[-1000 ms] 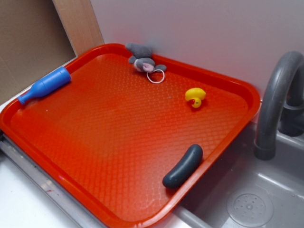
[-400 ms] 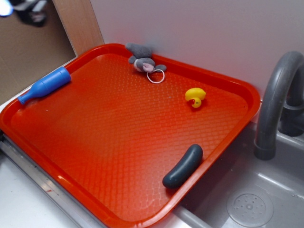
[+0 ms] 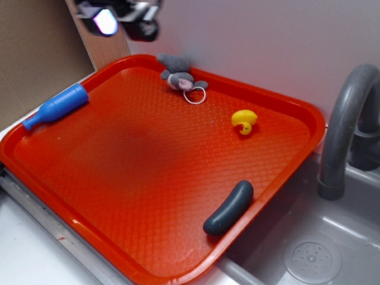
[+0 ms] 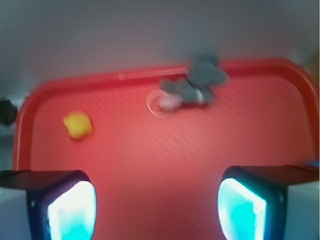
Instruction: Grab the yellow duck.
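The gripper (image 3: 122, 18) hangs high at the top left of the exterior view, blurred, above the far left corner of the red tray (image 3: 309, 127). In the wrist view its two fingers (image 4: 65, 207) stand wide apart at the bottom corners with bare tray between them, so the gripper is open and holds nothing.

The yellow duck (image 3: 244, 122) sits on the tray well away from the gripper, toward the far right side of the tray in the exterior view. In the wrist view the duck (image 4: 77, 125) shows ahead of the gripper and off to the left, above the left finger, touching nothing else.

The grey plush mouse (image 3: 177, 76) lies against the tray's far rim, nearer the gripper than the duck is, its ring resting on the tray just beside it. A blue bottle (image 3: 56, 107) lies tilted on the left rim, below the gripper. A dark pickle-shaped toy (image 3: 228, 208) rests at the near right edge, farthest from the gripper. A grey tap (image 3: 344, 130) rises beside the tray over a sink (image 3: 312, 258).
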Controlling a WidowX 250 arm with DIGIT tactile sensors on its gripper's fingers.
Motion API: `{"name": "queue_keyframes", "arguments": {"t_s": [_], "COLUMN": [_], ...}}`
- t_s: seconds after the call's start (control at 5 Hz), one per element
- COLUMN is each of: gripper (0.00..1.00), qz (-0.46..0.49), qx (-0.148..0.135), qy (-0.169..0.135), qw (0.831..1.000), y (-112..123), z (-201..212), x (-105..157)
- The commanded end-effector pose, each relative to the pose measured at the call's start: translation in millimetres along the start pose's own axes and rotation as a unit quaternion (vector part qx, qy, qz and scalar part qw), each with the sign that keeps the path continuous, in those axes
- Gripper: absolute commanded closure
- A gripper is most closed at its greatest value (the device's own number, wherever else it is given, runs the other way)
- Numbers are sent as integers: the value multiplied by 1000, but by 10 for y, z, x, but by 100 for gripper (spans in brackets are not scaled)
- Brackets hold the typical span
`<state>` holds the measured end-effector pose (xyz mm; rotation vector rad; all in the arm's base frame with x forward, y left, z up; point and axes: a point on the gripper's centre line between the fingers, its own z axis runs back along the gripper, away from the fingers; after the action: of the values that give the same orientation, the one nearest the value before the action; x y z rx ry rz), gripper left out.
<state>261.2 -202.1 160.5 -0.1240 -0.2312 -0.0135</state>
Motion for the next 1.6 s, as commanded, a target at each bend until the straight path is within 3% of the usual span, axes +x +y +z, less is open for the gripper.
{"name": "queue_keyframes", "arguments": {"t_s": [0.0,0.4,1.0,1.2,1.4], "gripper": [0,0,0,100,100], "qz": [-85,-116,-121,-106,-101], "qx": [-2,24,59,74,81], "qy": [-1,36,71,59,60], "qw": [996,992,988,990,990], "y": [-797,-937,-989,-1001,-994], "z": [-321,-800,-1148,-1153,-1152], "x": [108,95,102,37,5]}}
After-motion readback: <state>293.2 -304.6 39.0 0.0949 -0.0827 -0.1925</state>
